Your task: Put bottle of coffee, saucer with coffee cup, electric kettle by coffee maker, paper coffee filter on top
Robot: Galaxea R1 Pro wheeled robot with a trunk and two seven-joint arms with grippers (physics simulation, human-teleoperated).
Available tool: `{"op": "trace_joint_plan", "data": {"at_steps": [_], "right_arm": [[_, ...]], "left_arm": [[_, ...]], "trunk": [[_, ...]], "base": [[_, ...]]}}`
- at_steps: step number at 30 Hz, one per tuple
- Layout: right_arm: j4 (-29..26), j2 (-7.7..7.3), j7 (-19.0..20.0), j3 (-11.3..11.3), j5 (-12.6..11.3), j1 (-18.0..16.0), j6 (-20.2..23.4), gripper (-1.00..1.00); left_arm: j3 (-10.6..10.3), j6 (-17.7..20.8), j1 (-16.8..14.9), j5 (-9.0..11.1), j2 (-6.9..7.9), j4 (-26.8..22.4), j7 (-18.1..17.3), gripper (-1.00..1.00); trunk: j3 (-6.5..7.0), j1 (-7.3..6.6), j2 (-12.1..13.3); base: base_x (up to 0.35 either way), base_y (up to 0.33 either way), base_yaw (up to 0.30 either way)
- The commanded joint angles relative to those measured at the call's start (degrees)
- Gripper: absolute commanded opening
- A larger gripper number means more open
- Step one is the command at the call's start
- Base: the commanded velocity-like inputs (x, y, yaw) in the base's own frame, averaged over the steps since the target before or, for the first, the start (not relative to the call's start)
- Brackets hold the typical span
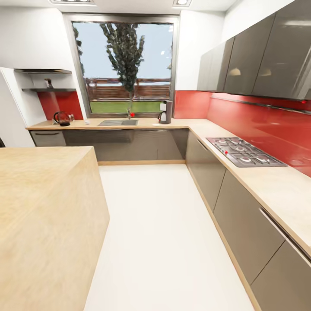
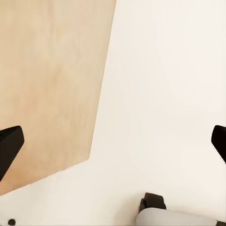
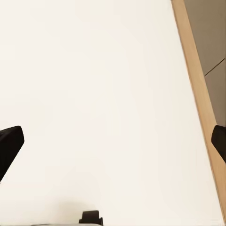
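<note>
The coffee maker [image 1: 165, 112], black with a white top, stands far off on the kitchen countertop [image 1: 172, 122], in front of the window's lower right corner. At the counter's far left end sits the dark electric kettle [image 1: 62, 118]. A small dark object, probably the bottle of coffee [image 1: 48, 83], stands on the wall shelf above the kettle. A tiny white item [image 1: 86, 122] lies beside the kettle, too small to identify. My left gripper [image 2: 113, 146] is open over the floor beside the wooden bar. My right gripper [image 3: 113, 146] is open over the floor near the cabinet plinth.
The big wooden bar [image 1: 43, 207] fills the left foreground. A white floor aisle [image 1: 160, 233] runs ahead to the steel sink [image 1: 118, 122]. Grey cabinets [image 1: 242, 224] and a gas hob [image 1: 244, 152] line the right side.
</note>
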Motion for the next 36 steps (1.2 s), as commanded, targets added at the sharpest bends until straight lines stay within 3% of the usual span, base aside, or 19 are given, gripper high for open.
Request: {"op": "trace_joint_plan", "data": {"at_steps": [1,23,36], "right_arm": [[0.0,0.01,0.0,-0.1,0.0,0.0,-0.2,1.0],[0.2,0.01,-0.1,-0.1,0.0,0.0,-0.2,1.0],[0.2,0.01,-0.1,-0.1,0.1,0.0,-0.2,1.0]], "left_arm": [[0.0,-0.2,-0.1,0.3,0.01,0.1,-0.1,1.0],[-0.1,-0.3,0.1,-0.2,-0.01,0.4,0.0,1.0],[-0.3,-2.3,0.2,-0.2,0.02,0.6,0.3,1.0]], "trunk": [[-0.12,0.07,-0.1],[-0.12,0.07,-0.1],[-0.12,0.07,-0.1]], "base": [[0.34,0.0,0.0],[0.329,-0.087,0.0],[0.338,-0.006,0.0]]}}
